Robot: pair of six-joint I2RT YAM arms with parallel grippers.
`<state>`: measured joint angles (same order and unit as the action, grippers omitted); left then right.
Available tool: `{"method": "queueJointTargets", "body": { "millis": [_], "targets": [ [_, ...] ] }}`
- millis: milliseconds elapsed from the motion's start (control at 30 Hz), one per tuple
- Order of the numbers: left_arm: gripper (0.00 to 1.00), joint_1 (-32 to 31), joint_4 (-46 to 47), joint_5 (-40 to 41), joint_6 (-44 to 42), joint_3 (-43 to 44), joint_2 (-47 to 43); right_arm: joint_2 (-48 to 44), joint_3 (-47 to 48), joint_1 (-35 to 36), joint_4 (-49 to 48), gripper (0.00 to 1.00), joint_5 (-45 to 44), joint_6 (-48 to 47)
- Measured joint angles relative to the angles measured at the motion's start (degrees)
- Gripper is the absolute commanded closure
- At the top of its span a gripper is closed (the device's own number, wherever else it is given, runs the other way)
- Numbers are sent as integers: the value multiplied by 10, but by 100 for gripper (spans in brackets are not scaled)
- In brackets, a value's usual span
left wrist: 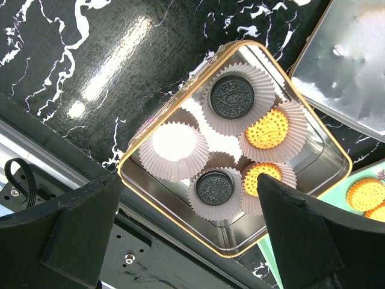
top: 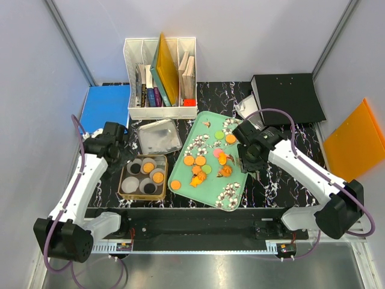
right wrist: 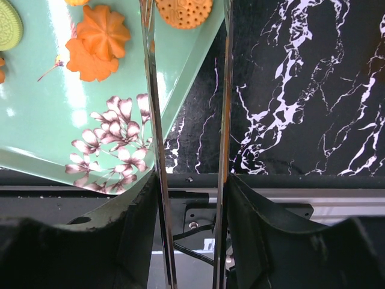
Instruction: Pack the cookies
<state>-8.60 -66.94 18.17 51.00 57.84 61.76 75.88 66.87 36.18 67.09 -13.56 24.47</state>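
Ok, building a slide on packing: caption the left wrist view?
Left gripper open above the tin, whose paper cups hold two black cookies and two orange cookies; one cup sits empty.

Robot lab booth: plain grey panel walls [top: 240, 36], aluminium mounting rail [top: 198, 246].

Top external sits high behind the arm bases, angled down and forward, far enough back to take in the whole table [top: 271, 180]. Left wrist is close, facing down at an angle on the tin [left wrist: 313, 153], with a tray [left wrist: 368, 170] corner at its right edge. Right wrist is close, sighting down along the tongs [right wrist: 150, 120] onto the tray's near corner and the front rail [right wrist: 337, 192]. The tin shows in top and left views, the tray in all three.
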Motion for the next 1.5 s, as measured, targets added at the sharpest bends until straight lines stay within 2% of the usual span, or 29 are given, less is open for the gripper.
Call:
{"method": "queueJointTargets", "body": {
  "millis": [167,333,700,1100,1233,1500],
  "targets": [
    [1,0,6,-3,0,-5,7,-5,-15,0,-6,50,17,8],
    [1,0,7,-4,-1,-5,9,-5,-26,-1,-14,58,32,13],
    [1,0,7,-4,-2,-6,9,-5,-27,-1,-13,69,43,15],
    [1,0,5,0,-2,4,10,-6,151,4,-11,74,78,14],
    [1,0,-2,6,-1,14,10,16,202,51,-9,74,85,13],
    [1,25,-33,44,10,47,-3,160,326,190,-37,74,109,2]
  ]
}}
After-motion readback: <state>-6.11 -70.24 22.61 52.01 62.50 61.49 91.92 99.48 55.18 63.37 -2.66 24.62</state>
